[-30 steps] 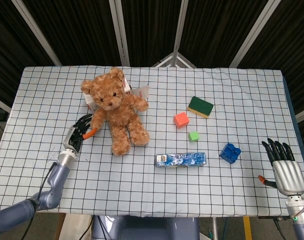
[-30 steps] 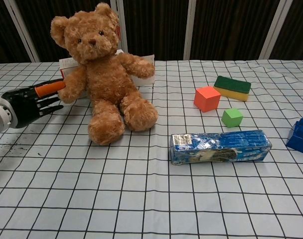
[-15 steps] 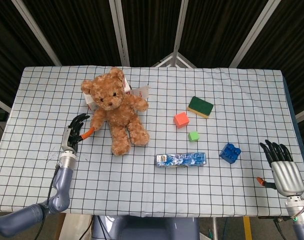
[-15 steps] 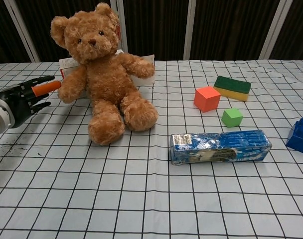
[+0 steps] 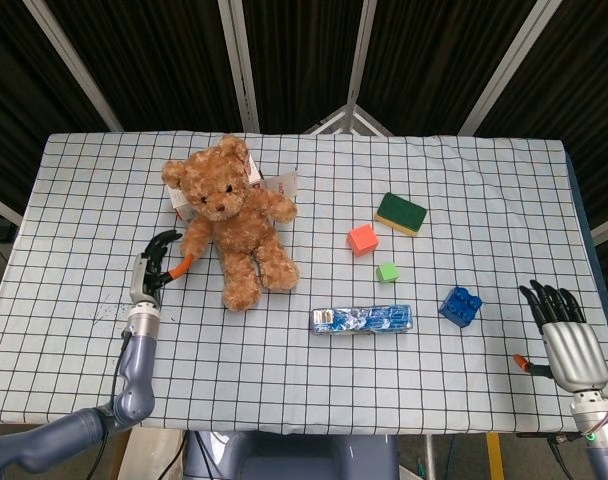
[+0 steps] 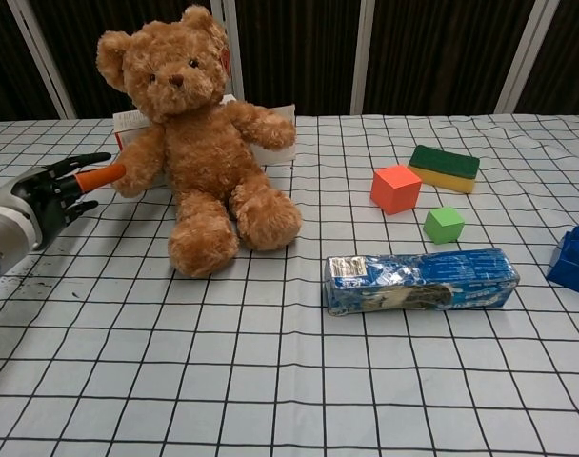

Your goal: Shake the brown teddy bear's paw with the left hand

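The brown teddy bear [image 5: 234, 222] [image 6: 202, 143] sits upright at the left of the table, leaning on a white box. Its paw [image 5: 191, 243] [image 6: 135, 177] hangs out toward my left hand [image 5: 152, 264] [image 6: 51, 193]. That hand lies low over the cloth just left of the paw with fingers spread and nothing in them. Its orange thumb tip [image 6: 101, 177] reaches the paw's edge; I cannot tell whether it touches. My right hand [image 5: 564, 335] hovers at the table's near right corner with fingers straight and apart, and holds nothing. The chest view does not show it.
A white box [image 5: 276, 184] [image 6: 273, 143] stands behind the bear. Right of the bear lie an orange cube [image 5: 362, 239] [image 6: 395, 188], a green-yellow sponge [image 5: 401, 213] [image 6: 444, 168], a small green cube [image 5: 387, 271] [image 6: 444, 225], a blue brick [image 5: 461, 305] [image 6: 575, 255] and a blue packet [image 5: 362, 319] [image 6: 421, 280].
My left hand has edged a little toward the bear's paw and turned at the wrist, its forearm swinging in beneath it. The bear has not moved. The right hand has sunk slightly.
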`<state>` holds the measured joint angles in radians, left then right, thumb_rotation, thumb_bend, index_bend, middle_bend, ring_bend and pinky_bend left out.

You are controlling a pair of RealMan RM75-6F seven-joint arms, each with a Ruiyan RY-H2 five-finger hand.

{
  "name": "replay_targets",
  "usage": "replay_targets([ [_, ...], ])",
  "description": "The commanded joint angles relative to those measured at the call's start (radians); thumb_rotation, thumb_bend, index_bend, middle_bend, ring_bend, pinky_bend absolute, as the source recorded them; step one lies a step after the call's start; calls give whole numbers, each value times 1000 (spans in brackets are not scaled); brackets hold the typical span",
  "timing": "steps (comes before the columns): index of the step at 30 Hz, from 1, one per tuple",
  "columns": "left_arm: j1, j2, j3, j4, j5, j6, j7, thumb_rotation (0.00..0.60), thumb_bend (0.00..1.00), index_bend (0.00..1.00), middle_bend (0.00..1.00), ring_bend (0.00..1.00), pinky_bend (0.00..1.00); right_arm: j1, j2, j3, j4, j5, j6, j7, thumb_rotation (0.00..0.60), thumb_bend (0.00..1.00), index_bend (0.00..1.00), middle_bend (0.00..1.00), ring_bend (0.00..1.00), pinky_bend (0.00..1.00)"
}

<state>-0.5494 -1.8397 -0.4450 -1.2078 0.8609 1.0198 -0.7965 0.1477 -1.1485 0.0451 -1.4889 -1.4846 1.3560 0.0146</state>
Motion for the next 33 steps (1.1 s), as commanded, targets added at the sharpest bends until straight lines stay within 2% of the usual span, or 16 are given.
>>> replay_targets([
  [1,0,-13,-7,4,7,16,22,600,372,274,256,0,0,1,1,-1,0,0,-3,3,600,101,0,0,0,0],
  [17,-20,-74,-51,72,-22,10,104,600,374,288,261,0,0,7,-4,2,1,19,-20,-9,600,102,0,0,0,0],
  [33,-42,-122,-83,129,-27,-2,164,600,463,327,323,0,18,14,0,-1,-1,22,-40,0,600,102,0,0,0,0],
])
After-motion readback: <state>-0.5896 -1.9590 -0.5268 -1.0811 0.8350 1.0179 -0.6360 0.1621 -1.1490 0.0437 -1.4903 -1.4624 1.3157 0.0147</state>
